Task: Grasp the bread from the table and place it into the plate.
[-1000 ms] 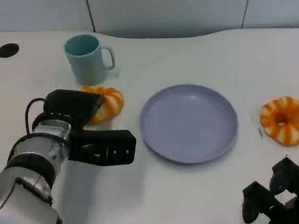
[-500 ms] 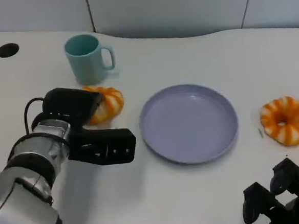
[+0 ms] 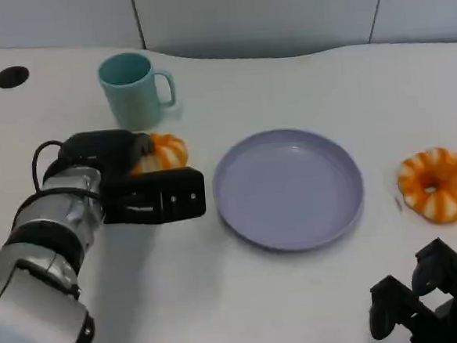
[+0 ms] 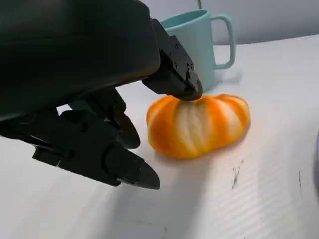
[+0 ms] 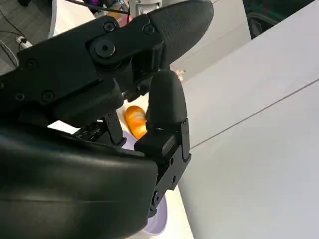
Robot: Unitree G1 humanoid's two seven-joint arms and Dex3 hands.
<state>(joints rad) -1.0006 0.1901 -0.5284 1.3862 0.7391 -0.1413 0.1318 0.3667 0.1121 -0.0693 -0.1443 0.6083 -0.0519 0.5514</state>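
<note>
An orange-and-white striped bread (image 3: 167, 151) lies left of the lavender plate (image 3: 288, 189), just in front of the teal mug (image 3: 135, 90). My left hand (image 3: 139, 185) reaches over it from the near side and hides part of it. In the left wrist view one fingertip (image 4: 180, 85) touches the top of the bread (image 4: 199, 124), while the lower fingers (image 4: 114, 162) stay short of it, apart from the loaf. A second striped bread (image 3: 441, 185) lies right of the plate. My right hand (image 3: 430, 306) hangs above the table near its front right edge, holding nothing.
The mug (image 4: 199, 45) stands close behind the left bread. A black round hole (image 3: 12, 77) marks the white table's far left. The right wrist view catches a sliver of orange bread (image 5: 134, 121) behind its own fingers (image 5: 167, 112).
My left hand has moved forward and toward the left bread, covering more of it. The right hand and both breads stay where they were.
</note>
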